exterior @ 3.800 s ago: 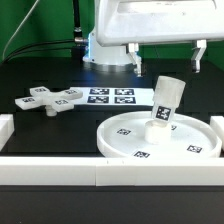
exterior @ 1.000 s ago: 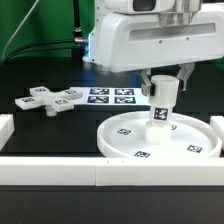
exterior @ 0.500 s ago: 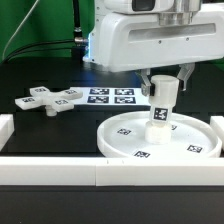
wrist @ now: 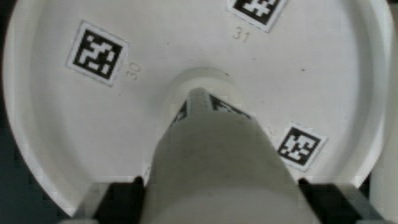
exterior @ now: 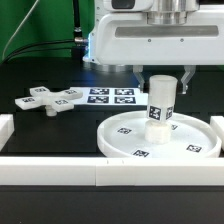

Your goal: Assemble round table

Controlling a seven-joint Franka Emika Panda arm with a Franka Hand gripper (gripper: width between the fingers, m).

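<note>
Round table leg [exterior: 161, 100] stands upright on the centre of the disc [exterior: 118, 140] at near right, pinched near its top by the gripper [exterior: 162, 78]; in the wrist view the pads [wrist: 121, 196] press against both of its sides. Seating in the centre hub cannot be confirmed. Hazard: a release before the leg is engaged may let it tip; an off-axis push or twist may jam it or drag the disc. At far left the cross-shaped base [exterior: 50, 98] lies flat, well apart. The marker board [exterior: 112, 96] lies between it and the disc. The border bar [exterior: 60, 172] runs along the near edge. Nothing obstructs the gripper.
</note>
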